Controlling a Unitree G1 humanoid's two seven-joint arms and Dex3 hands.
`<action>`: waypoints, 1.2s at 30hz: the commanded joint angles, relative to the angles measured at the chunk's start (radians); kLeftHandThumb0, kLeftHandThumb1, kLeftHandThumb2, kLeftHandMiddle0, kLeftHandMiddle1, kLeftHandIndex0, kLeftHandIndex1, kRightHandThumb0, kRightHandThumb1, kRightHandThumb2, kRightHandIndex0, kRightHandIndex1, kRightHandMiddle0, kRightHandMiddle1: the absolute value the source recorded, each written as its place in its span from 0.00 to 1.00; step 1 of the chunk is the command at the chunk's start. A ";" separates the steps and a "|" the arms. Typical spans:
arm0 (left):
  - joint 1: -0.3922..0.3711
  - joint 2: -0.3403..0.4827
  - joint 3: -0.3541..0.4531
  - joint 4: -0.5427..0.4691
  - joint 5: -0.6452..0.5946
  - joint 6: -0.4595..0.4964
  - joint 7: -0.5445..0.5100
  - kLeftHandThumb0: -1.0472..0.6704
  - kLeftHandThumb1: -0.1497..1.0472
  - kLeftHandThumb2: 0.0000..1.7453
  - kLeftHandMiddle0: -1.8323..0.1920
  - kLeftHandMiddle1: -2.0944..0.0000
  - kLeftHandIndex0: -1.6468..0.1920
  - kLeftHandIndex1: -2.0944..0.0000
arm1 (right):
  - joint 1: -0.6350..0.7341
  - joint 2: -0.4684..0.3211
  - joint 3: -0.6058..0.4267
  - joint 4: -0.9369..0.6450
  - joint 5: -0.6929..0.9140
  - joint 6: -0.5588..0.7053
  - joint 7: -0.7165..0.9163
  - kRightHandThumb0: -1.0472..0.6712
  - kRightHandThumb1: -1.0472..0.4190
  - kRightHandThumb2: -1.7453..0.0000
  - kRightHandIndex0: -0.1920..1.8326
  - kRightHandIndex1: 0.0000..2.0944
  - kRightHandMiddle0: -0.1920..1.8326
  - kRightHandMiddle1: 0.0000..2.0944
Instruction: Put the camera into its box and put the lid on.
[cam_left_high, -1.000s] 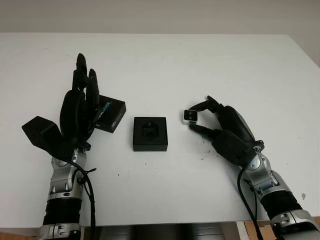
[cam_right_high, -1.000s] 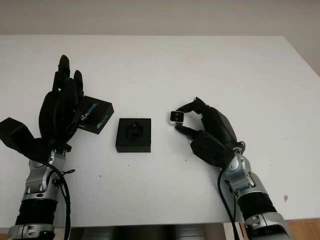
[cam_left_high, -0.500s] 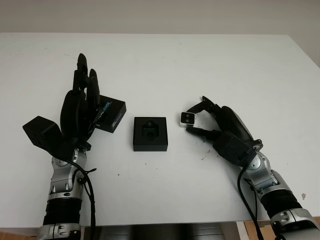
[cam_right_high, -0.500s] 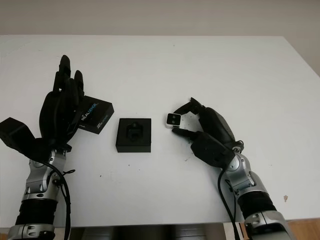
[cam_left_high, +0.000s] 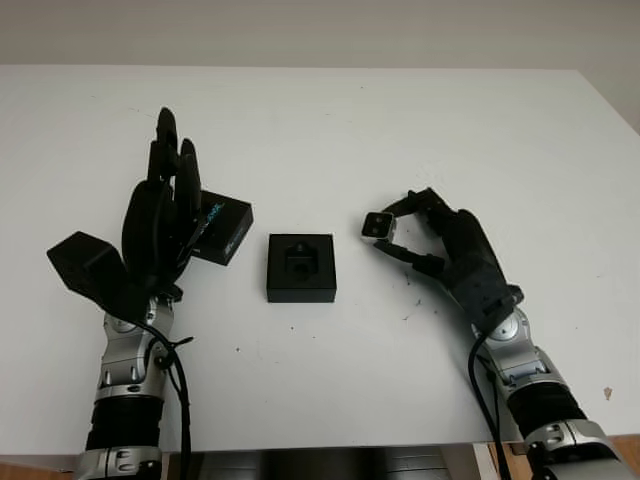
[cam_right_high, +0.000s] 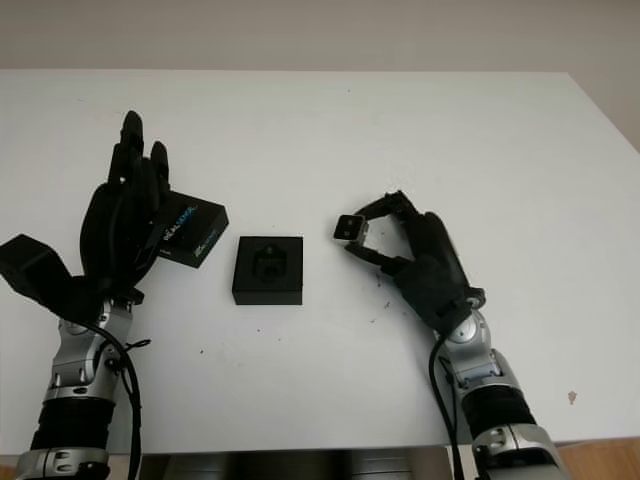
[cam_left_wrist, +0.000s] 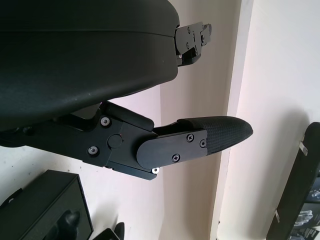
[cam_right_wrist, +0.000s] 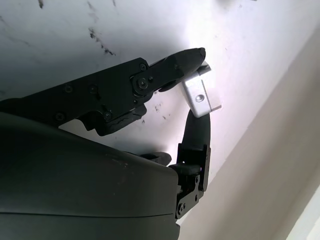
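Since a second ago the right hand (cam_left_high: 405, 232) has turned at the wrist, so the small silver camera (cam_left_high: 377, 226) now sits tilted in its fingertips and its lens face is still in plain sight; its place, right of centre in the head views, has barely shifted. The hand is clamped on the camera in a fingertip pinch, lifted clear of the white surface (cam_left_high: 400, 130).

In the middle of the frame lies the open black box (cam_left_high: 301, 267), its moulded recess facing up, well apart from the camera. To its left the black lid (cam_left_high: 222, 228) lies flat, just beside the left hand (cam_left_high: 158, 225), which stands upright over the surface, open and holding nothing.

To do this step well, I judge the camera should travel leftward until it is directly over the recess, then be squared so its faces match the cut-out before it goes down. Tilted as it is, a corner could catch on the box rim. The pinch looks shallow, so a slow, level descent seems wise, with release only once the body is seated.
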 joint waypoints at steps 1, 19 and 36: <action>0.001 0.011 0.001 -0.008 0.003 0.000 -0.002 0.19 1.00 0.33 1.00 1.00 1.00 1.00 | 0.011 0.026 -0.021 0.019 0.039 -0.004 0.020 0.36 0.02 0.97 0.28 0.07 0.23 0.77; 0.002 0.019 0.002 -0.003 -0.001 -0.001 -0.017 0.20 1.00 0.33 1.00 1.00 1.00 1.00 | 0.022 0.095 -0.107 -0.071 0.248 0.101 0.212 0.38 0.01 0.97 0.23 0.07 0.23 0.79; 0.008 0.012 -0.001 -0.018 0.004 0.010 -0.005 0.19 1.00 0.32 1.00 1.00 1.00 1.00 | 0.035 0.227 -0.030 -0.346 0.365 0.301 0.417 0.35 0.00 0.97 0.19 0.04 0.21 0.82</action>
